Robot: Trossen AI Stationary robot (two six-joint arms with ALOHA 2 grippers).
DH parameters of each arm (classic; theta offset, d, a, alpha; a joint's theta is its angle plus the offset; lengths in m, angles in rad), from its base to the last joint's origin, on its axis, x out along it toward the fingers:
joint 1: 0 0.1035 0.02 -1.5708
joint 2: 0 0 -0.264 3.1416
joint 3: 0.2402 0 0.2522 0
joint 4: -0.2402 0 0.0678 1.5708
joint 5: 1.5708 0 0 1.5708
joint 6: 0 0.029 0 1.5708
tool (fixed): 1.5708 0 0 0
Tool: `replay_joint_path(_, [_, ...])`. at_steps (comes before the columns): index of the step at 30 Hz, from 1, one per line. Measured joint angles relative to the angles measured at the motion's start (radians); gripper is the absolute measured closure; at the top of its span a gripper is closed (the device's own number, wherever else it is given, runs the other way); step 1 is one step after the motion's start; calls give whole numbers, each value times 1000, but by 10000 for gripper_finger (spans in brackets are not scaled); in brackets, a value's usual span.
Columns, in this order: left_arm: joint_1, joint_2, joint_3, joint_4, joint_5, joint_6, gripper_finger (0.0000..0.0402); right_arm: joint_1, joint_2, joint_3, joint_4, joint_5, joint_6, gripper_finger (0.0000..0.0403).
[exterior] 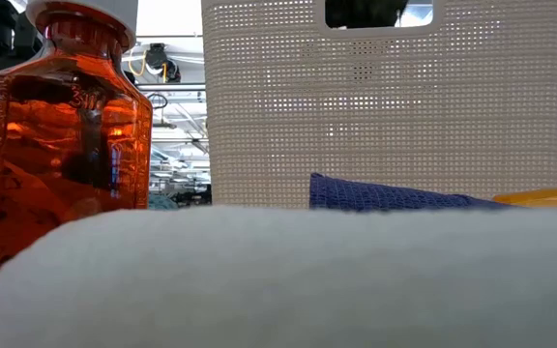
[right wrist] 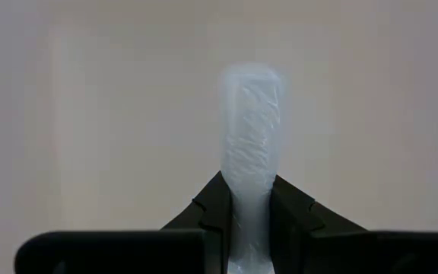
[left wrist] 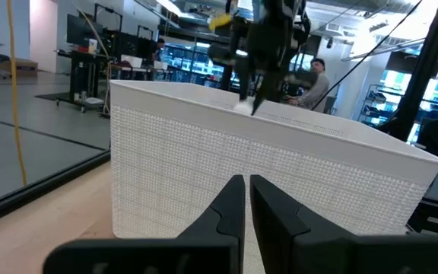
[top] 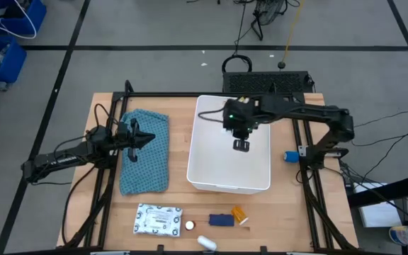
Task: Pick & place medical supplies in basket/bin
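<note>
The right hand hangs over the inside of the large white rectangular plastic tub, its fingers pinching a small white tube with a ribbed, slightly translucent skin that stands straight out from between them. The tub has rounded corners, fine perforated walls and a handle slot in one short side. On the bare wooden counter in front of the tub lie a flat white printed packet, a dark blue piece, an orange pill bottle, a standing orange bottle with a white cap and another white tube; the packet's print is too small to read. The left hand, fingers pressed together, holds nothing and hovers over a teal patterned cloth left of the tub. A small blue item sits just right of the tub. Around the counter the floor is grey with dark lines; the left wrist view shows a workshop with people seated behind the tub.
</note>
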Motion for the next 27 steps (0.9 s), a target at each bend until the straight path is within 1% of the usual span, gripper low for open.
replay_joint_path(3, [0, 0, 0, 0, 0, 6, 376, -23, 50, 0, -42, 62, -52, 357])
replay_joint_path(5, [0, 0, 0, 0, 0, 10, 376, -43, 81, 0, -40, 75, -85, 357])
replay_joint_path(10, [0, 0, 0, 0, 0, 15, 376, -93, 148, 0, -21, -14, -150, 357])
replay_joint_path(14, [0, 0, 0, 0, 0, 19, 376, -104, 193, 0, -16, -54, -220, 357])
replay_joint_path(18, [0, 0, 0, 1, 0, 19, 376, -99, 238, 0, -5, -55, -285, 357])
replay_joint_path(24, [0, 0, 0, 0, -1, 42, 376, -130, 322, 0, -2, -54, -334, 357])
replay_joint_path(27, [0, 0, 0, 0, -1, 45, 376, -144, 360, -1, 27, -54, -340, 357])
